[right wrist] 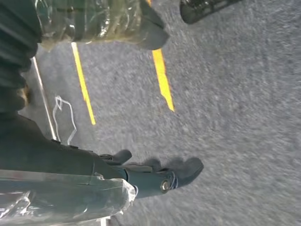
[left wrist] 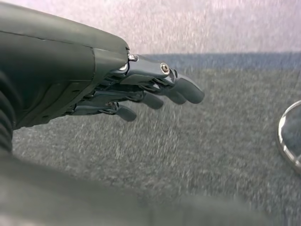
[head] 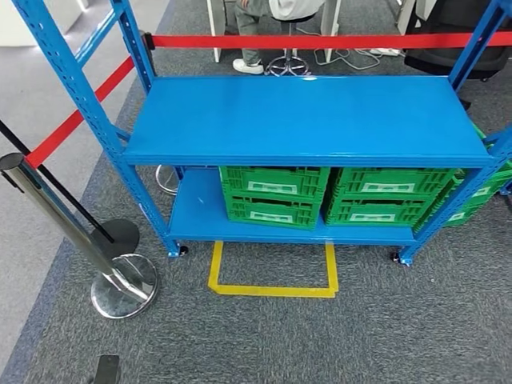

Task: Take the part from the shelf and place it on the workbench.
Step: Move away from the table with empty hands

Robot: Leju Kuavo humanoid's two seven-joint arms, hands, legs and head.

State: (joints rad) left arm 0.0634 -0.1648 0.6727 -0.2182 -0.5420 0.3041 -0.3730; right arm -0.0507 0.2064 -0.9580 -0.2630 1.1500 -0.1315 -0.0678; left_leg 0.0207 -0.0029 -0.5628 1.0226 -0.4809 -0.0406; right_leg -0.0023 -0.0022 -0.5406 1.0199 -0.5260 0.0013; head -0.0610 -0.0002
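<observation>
Part: cannot tell where exactly; by judgement, lies somewhere inside one of the green crates, because the upper board of the blue shelf (head: 308, 120) carries nothing. Faces this shelf from close, with the yellow tape frame (head: 272, 290) on the grey carpet (head: 362, 336) just before its lower board. Holds on that lower board a left stack of two green crates (head: 274, 196) and a right stack of two green crates (head: 386, 196), side by side and nearly touching, both under the upper board, so cannot look into them from above.

Hangs low over the carpet with the left hand (left wrist: 142, 89): fingers stretched out, rather close together, nothing between them, near the chrome foot of a stanchion (left wrist: 289, 136). Same for the right hand (right wrist: 156, 176): fingers straight, holding nothing, above carpet with yellow tape lines (right wrist: 161, 75).

Seems therefore to be at the very beginning of the task. Done, as a judgement: only standing at the shelf. Left: finding the part, reaching in, grasping, lifting out, turning to the workbench, whose place cannot be told, and setting the part down there.
</observation>
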